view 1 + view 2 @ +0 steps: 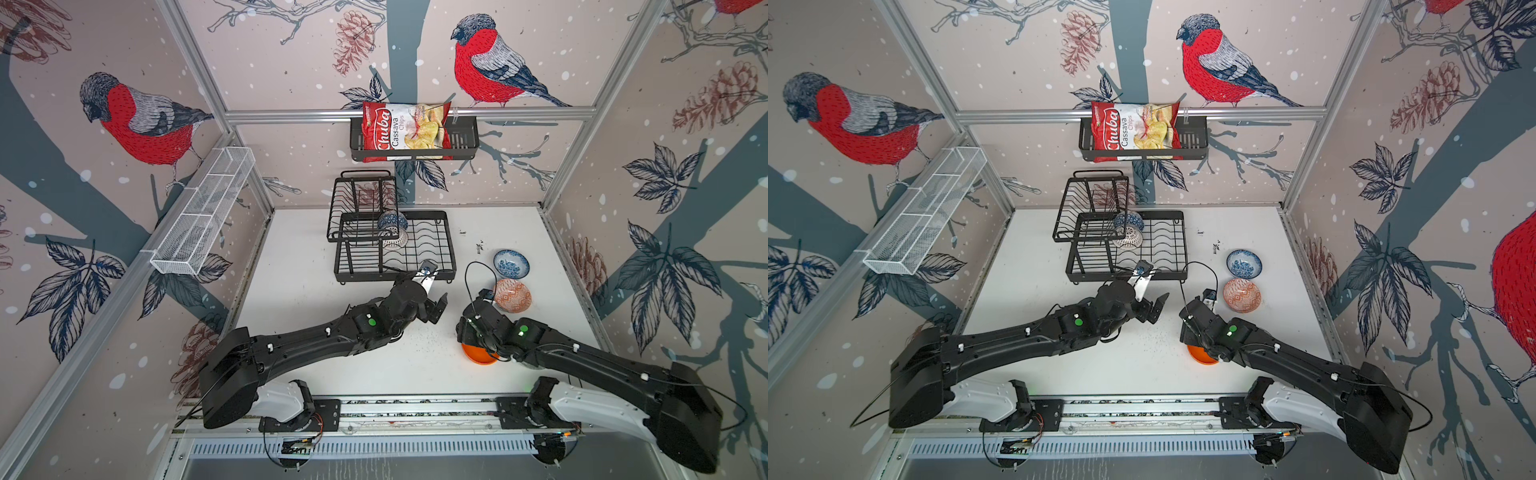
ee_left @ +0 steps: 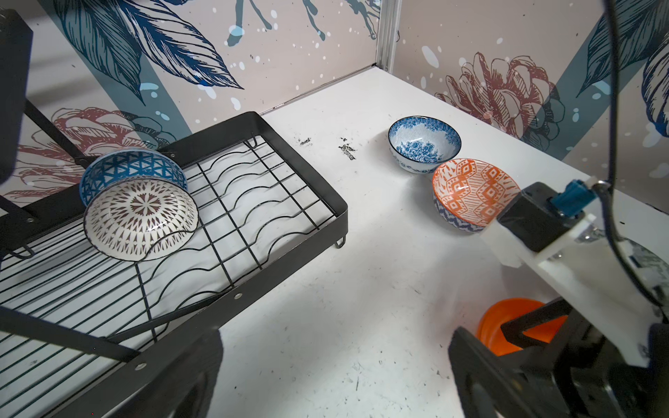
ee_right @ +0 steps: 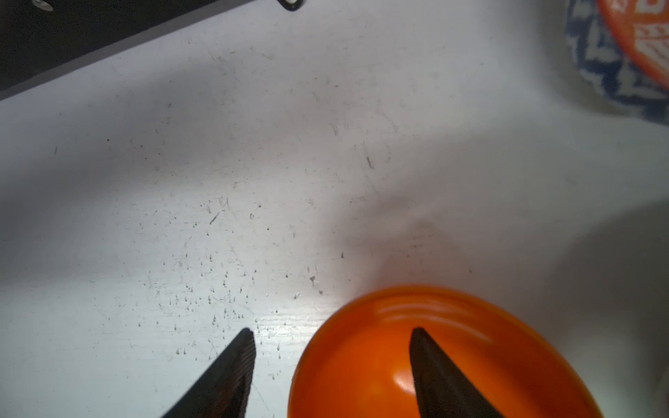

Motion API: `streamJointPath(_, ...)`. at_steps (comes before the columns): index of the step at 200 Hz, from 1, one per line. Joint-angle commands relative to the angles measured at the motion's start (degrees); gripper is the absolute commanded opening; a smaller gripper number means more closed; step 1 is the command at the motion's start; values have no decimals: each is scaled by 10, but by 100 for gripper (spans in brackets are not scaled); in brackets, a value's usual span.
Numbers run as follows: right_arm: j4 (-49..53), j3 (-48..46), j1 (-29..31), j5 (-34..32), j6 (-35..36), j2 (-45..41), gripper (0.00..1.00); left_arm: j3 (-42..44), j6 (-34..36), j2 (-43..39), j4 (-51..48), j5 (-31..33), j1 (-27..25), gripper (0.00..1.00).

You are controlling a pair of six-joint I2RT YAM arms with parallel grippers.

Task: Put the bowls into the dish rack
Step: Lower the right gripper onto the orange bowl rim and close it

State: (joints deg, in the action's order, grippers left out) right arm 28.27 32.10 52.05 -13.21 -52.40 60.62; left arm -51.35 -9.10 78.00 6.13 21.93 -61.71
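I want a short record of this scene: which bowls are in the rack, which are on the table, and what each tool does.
In dish rack: dark blue bowl, black-white bowl
On table: floral bowl, orange-white bowl, grey-green bowl, plain orange bowl
Left tool: open, empty, near dish rack
Right tool: open, astride plain orange bowl's rim

White table (image 1: 291,291), scuffed, with dark specks (image 1: 479,247) toward the back right. Dish rack (image 1: 365,276) stands on it at back centre. Four bowls sit upright on the bare top right of the rack. Blue floral bowl (image 1: 511,263) is farthest back, orange patterned bowl (image 1: 513,295) just beside it. Plain orange bowl (image 1: 478,355) is nearer the front, apart, partly hidden.
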Motion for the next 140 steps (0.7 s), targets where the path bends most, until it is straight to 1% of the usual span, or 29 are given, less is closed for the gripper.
streamJointPath(1,-26,0,1,-8,3,13,64,5,-9,-10,23,12,0,97)
streamJointPath(33,-43,2,1,-3,9,40,57,16,-16,-21,22,20,3,97)
streamJointPath(53,-51,6,1,-2,9,57,54,24,-39,-34,12,55,8,97)
streamJointPath(60,-54,8,1,0,11,62,51,28,-42,-41,11,58,12,97)
streamJointPath(87,-64,19,1,-3,19,85,40,48,-65,-69,12,30,42,97)
streamJointPath(106,-62,34,2,-11,25,107,35,61,-80,-86,15,14,59,97)
streamJointPath(114,-61,41,1,-13,28,109,31,65,-80,-91,16,13,60,97)
streamJointPath(125,-62,50,1,-15,32,135,26,67,-81,-94,13,14,61,97)
streamJointPath(140,-69,59,1,-19,39,150,21,68,-82,-96,9,15,61,97)
